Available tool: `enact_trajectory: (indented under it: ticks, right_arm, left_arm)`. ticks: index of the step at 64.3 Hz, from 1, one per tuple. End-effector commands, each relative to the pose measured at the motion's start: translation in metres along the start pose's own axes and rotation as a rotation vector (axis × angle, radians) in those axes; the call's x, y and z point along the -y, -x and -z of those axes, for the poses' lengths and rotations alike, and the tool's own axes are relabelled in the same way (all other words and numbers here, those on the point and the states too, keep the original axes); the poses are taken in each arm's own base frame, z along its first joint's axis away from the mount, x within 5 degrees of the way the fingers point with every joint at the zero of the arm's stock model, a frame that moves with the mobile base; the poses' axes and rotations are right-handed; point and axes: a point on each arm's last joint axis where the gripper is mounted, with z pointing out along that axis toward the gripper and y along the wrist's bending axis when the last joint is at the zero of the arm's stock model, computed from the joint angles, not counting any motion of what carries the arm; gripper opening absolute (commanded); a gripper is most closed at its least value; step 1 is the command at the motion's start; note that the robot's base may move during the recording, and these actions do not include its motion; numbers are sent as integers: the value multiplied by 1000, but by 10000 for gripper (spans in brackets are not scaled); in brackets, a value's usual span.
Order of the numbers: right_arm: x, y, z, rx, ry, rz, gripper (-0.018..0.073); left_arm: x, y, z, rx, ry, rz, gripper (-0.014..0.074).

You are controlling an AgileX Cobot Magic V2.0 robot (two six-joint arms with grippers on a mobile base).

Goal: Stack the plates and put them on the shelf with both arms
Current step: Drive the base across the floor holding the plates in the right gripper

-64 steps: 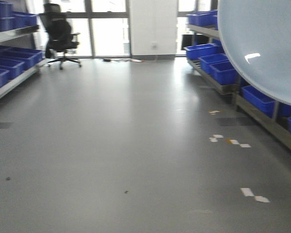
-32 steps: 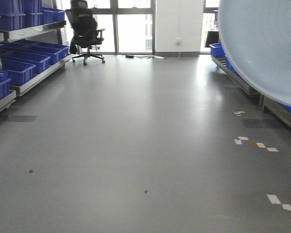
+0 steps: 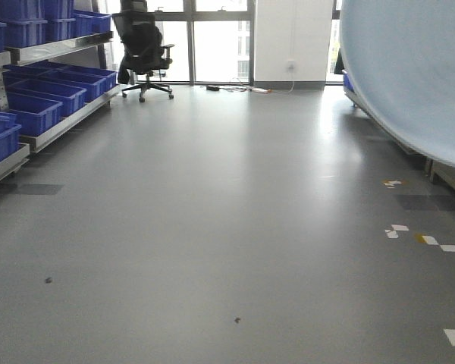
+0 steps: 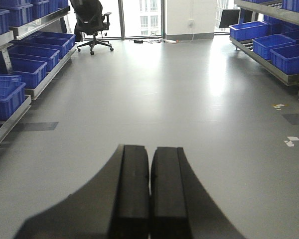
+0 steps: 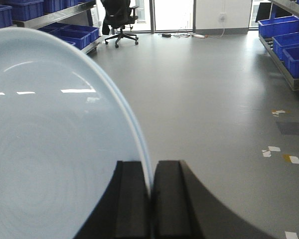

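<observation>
Plate [image 5: 55, 139] stands on edge in your right hand [image 5: 152, 172], its rim pinched between the two fingers and its face spread out to the left of the grip. The rim shows a doubled line in the right wrist view, and I cannot tell whether that is one plate or two nested. In the front view it fills the upper right corner, over bare floor [image 3: 212, 227] and well apart from any support. Your left hand [image 4: 150, 159] is closed on nothing, fingers pressed together, pointing down the aisle.

The weak point is that pinch. You hold a glossy rim by a narrow strip, and nearly all the plate hangs to one side of it. A jolt from the base or a quick wrist turn could let it pivot or slide out. The floor below looks hard, so a drop likely means a break. Your left hand gives no backup where it is, so consider bringing it under the free edge.

Watch your sight lines too. The plate hides the right side of the front view. Racks [image 4: 20, 64] with blue bins [image 4: 25, 72] line the aisle, so a swing that way could clip the rim on steel you cannot see. Lean on the wrist views there.
</observation>
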Motion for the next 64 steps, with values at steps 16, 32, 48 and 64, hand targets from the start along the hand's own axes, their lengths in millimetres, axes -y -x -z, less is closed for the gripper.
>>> enact_trajectory:
  ticks: [16, 32, 48, 64]
  right_arm:
    - [2, 18, 1, 114, -28, -8, 49]
    - [2, 18, 1, 112, -28, -8, 49]
    - [2, 18, 1, 112, -28, -8, 49]
    - [2, 18, 1, 112, -28, -8, 49]
  left_arm:
    - [-2, 17, 1, 107, 19, 10, 82]
    - [-2, 17, 1, 107, 19, 10, 82]
    - [-2, 17, 1, 107, 19, 10, 82]
    - [-2, 17, 1, 107, 19, 10, 82]
